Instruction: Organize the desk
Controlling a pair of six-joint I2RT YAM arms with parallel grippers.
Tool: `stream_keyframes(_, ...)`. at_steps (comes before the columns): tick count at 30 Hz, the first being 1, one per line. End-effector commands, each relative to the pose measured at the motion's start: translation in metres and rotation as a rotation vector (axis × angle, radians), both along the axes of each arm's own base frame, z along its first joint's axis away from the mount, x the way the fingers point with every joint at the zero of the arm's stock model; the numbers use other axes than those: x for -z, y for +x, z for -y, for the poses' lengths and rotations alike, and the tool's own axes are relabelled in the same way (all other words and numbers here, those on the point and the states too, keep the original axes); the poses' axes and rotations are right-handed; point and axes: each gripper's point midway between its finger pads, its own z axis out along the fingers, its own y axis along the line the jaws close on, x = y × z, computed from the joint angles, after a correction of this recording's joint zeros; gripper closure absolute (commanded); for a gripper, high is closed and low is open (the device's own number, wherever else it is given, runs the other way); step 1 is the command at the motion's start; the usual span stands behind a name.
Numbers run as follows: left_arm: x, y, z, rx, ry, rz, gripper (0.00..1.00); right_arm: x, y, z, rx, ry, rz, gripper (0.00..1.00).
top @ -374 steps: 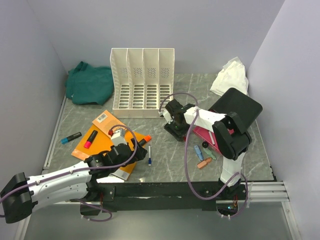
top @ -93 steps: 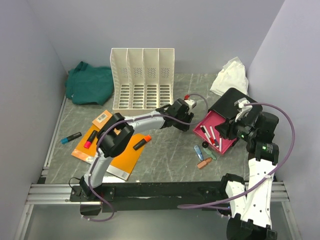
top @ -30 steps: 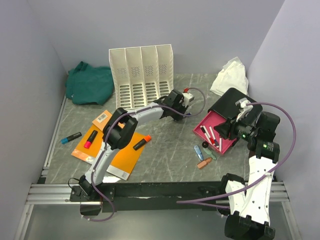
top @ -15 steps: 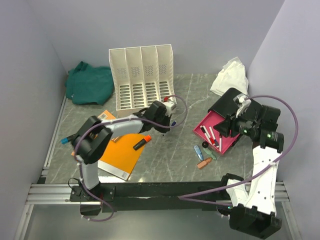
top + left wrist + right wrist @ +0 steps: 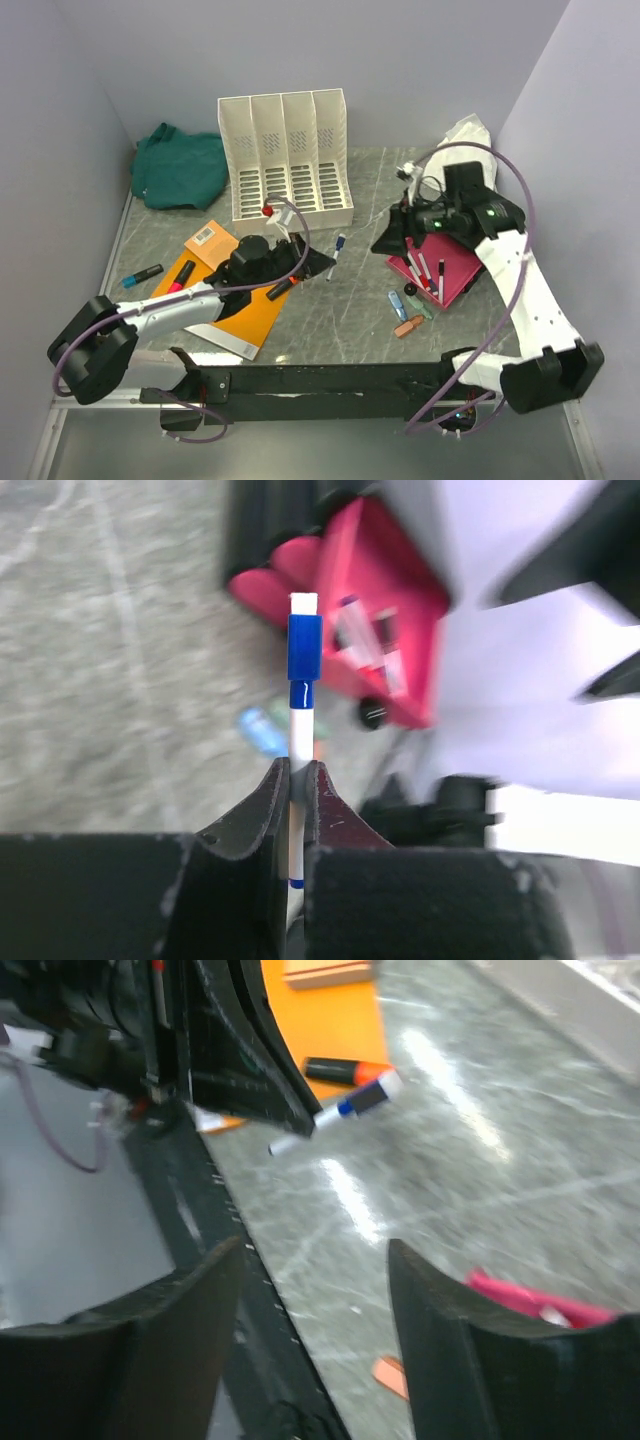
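Desk (image 5: 350,300), spans whole view: partly sorted. Pink case (image 5: 458,262), 3 o'clock, holds some pens (image 5: 420,270); markers (image 5: 182,278) loose at 9 & 5. L gripper (image 5: 297,780) clamps blue-capped pen (image 5: 303,660); R gripper (image 5: 315,1250) agape, empty.

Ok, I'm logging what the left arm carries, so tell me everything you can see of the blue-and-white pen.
The pen is a slim, plastic-looking white barrel with a blue cap section below its white tip. The left end effector, shut, clamps its lower part; it sticks out crosswise on both sides of the fingertips, apparently raised above the desk, its capped end toward the back of the desk. Nothing else touches it.
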Motion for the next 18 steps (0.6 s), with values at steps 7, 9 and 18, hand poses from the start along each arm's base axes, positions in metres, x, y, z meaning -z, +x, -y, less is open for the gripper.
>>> stream_keyframes(7, -0.108, -0.015, 0.01, -0.045, -0.429, 0.037, 0.99, -0.03, 0.027, -0.071, -0.021, 0.214, -0.204, 0.21)
stream_keyframes(9, -0.112, -0.014, 0.011, -0.05, -0.448, 0.038, 0.99, -0.033, 0.032, -0.076, -0.005, 0.217, -0.191, 0.21)
stream_keyframes(18, -0.124, -0.01, 0.032, -0.016, -0.489, 0.026, 0.99, -0.023, 0.036, -0.078, 0.066, 0.245, -0.259, 0.3)
